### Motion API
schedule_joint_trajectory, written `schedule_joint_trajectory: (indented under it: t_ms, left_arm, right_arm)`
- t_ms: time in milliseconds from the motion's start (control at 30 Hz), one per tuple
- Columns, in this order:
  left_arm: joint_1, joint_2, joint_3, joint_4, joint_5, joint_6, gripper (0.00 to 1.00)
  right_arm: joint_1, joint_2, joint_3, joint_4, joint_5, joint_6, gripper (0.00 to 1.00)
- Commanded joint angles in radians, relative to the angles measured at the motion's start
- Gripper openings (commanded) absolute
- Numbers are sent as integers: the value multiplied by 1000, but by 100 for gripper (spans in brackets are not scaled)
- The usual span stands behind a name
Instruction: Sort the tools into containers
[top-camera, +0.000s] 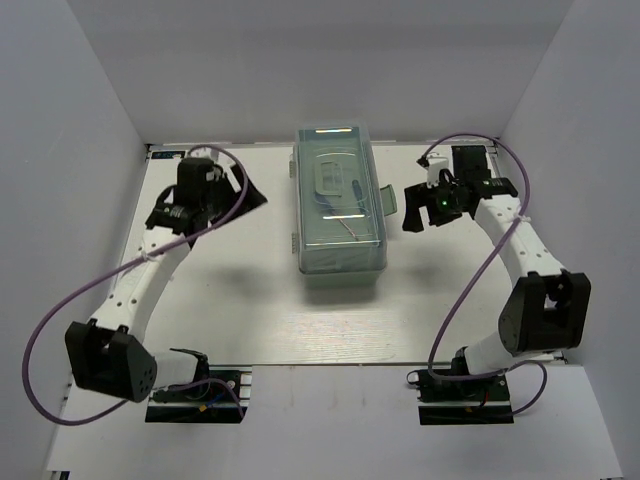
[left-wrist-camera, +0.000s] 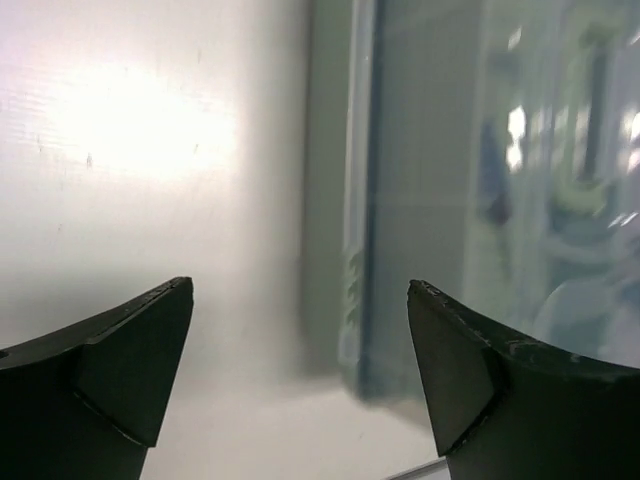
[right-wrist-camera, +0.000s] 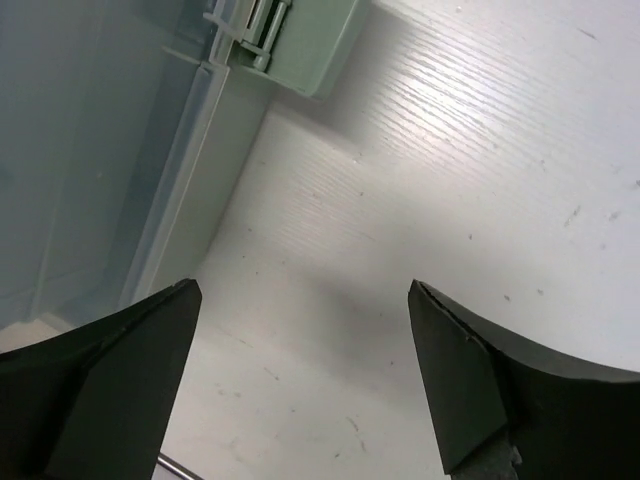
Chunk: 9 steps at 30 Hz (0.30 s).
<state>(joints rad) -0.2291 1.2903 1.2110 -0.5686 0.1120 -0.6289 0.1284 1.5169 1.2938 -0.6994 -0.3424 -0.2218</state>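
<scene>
The pale mint-green toolbox (top-camera: 340, 215) stands closed in the middle of the table, its translucent lid with a handle (top-camera: 335, 180) on top. Only blurred shapes, one bluish-purple (left-wrist-camera: 495, 185) and one green, show through the lid; no tool lies loose on the table. My left gripper (top-camera: 255, 197) is open and empty, left of the box near its far end; the box wall (left-wrist-camera: 440, 200) fills the right of its wrist view. My right gripper (top-camera: 412, 208) is open and empty, just right of the box by the side latch (top-camera: 388, 198). In the right wrist view the box (right-wrist-camera: 90, 150) and latch (right-wrist-camera: 290, 35) sit upper left.
White walls enclose the table on the left, right and back. The white tabletop (top-camera: 230, 290) stretches in front of the box. Both arm bases (top-camera: 195, 395) sit at the near edge, with purple cables looping off each arm.
</scene>
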Motion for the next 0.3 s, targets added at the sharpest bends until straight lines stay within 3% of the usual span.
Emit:
schedule_joint_trajectory:
  t_ms: [0,133,267]
  left_arm:
    - [-18,-119,-82,-32,71,208,100]
    - [-18,-250,-117,-59,41,294,100]
    - [-18,-319,-108,-68,40,356,100]
  right_arm:
    - [4,-98,-8,23,58,16,90]
    - [-3,-119,35,-48,209,152,90]
    - [-1,-231,-40,-31,180,156,90]
